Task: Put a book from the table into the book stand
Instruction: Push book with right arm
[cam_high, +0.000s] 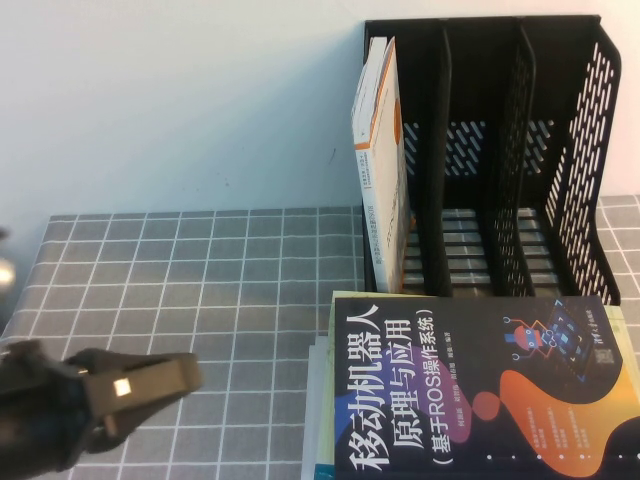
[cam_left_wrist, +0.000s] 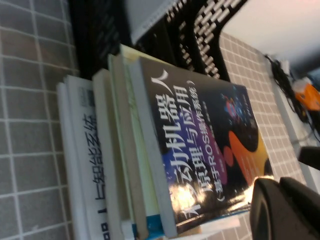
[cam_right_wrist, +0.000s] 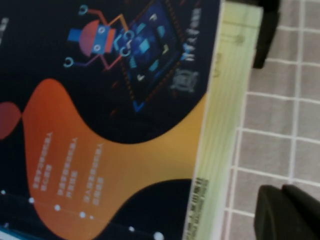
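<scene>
The thick navy book with a white Chinese title lies face up on top of a stack at the front right of the table, just in front of the black book stand. It also shows in the left wrist view and in the right wrist view. My left gripper is shut and empty, high over the table to the left of the stack; its fingers show beside the book's corner. My right gripper is shut and empty over bare cloth beside the stack's right edge; it is out of the high view.
A white-and-orange book stands in the stand's left compartment; the other two compartments hold nothing. A pale yellow book and other books lie under the navy one. Cables and an orange object lie beyond the table.
</scene>
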